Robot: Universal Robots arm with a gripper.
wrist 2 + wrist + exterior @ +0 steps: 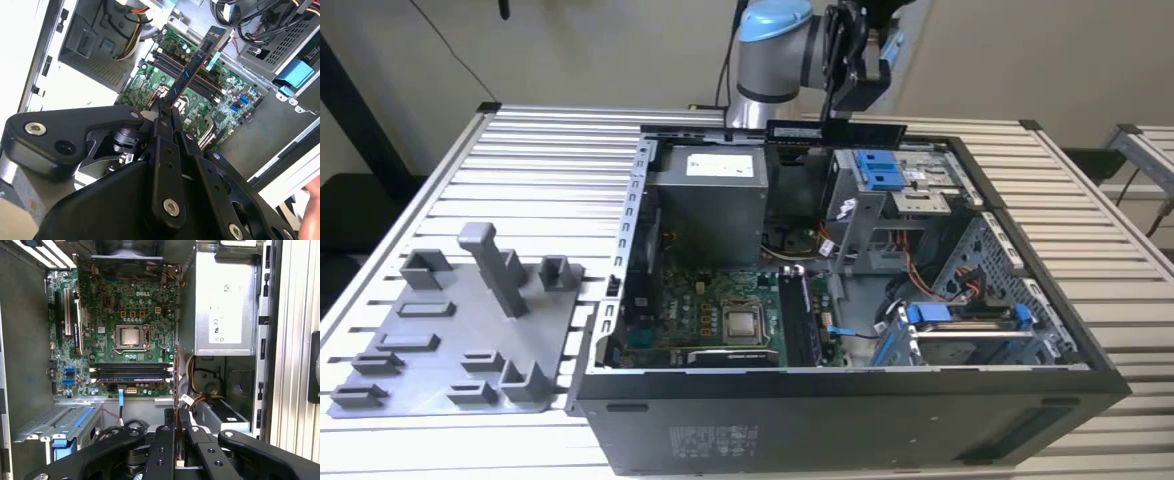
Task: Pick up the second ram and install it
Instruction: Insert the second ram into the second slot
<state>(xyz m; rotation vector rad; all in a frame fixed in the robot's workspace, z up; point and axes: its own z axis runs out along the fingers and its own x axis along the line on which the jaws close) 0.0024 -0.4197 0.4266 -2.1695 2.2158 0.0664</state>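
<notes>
Black gripper [168, 111] around one second ram [196, 67]

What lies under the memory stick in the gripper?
The gripper holds the memory stick over the open computer case; below lie the motherboard and memory slots. The board strip right behind the stick is hidden.

Slatted table [520, 150], computer case [854, 425], holder plate [454, 345]

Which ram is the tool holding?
The ram raised above the case, clamped in the tool; the other ram stands seated on the motherboard.
</notes>
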